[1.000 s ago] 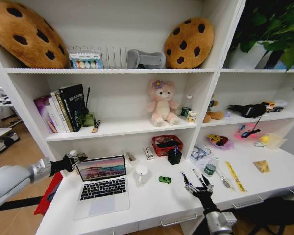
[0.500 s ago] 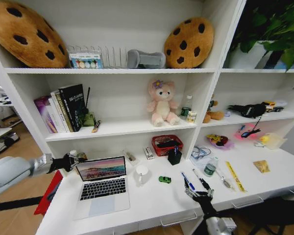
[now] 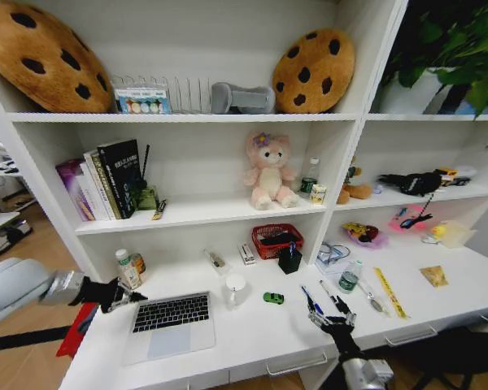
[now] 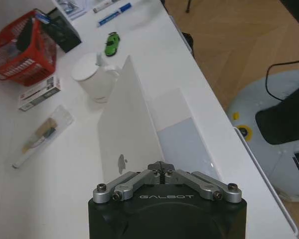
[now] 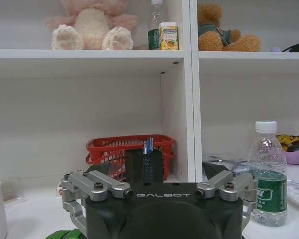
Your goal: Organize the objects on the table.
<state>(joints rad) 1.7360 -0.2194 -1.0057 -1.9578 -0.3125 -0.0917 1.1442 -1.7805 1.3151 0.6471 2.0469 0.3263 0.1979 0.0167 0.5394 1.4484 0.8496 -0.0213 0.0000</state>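
White desk (image 3: pixel 252 337) below the shelves, barely begun: laptop (image 3: pixel 172 318) lid half-lowered at 8 o'clock, left gripper (image 3: pixel 124 296) pinched shut against it, right gripper (image 3: pixel 331 319) spread wide over loose pens (image 3: pixel 311 299) at 5 o'clock, toy car (image 3: pixel 273 298) unsorted.

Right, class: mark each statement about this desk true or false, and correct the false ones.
1. The green toy car stands on the table beside the white mug. True.
2. The red basket is on the top shelf. False: it stands at the back of the table, under the lowest shelf.
3. The left hand is at the left side of the silver laptop. True.
4. The right hand grips the water bottle. False: it hovers open near the table's front edge by the pens, and the bottle stands apart from it.
5. The pink plush bear sits on a shelf above the table. True.
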